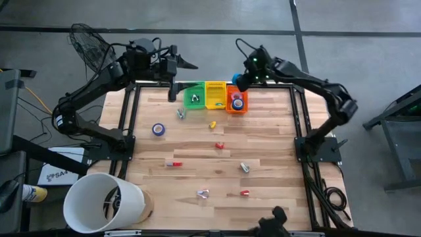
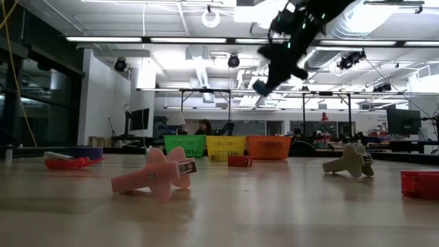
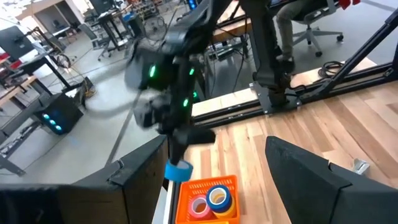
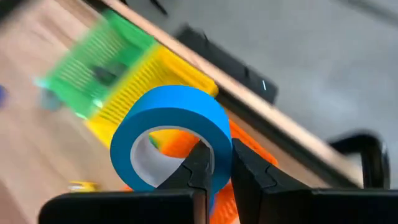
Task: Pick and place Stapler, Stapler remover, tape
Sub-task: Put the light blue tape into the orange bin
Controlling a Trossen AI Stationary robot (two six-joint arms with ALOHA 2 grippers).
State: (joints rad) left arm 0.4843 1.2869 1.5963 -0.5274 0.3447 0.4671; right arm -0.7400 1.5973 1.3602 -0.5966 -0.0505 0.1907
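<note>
My right gripper is shut on a blue tape roll, high above the orange basket; the low view shows the blue roll well off the table. The orange basket holds a pink roll and a blue roll on top of a yellow roll. Another blue roll lies flat on the table's left half. Red staplers and staple removers lie scattered. My left gripper waits open past the far edge, near the green basket. My right gripper holds the blue tape roll by its ring wall, one finger inside the centre hole and the other finger outside. The roll is lifted clear and stands on edge beyond the fingertips, over the orange basket.
Green, yellow and orange baskets stand side by side at the far edge. A small yellow piece lies mid-table. A white bucket sits at the near left corner. Bare wood lies between the scattered items.
</note>
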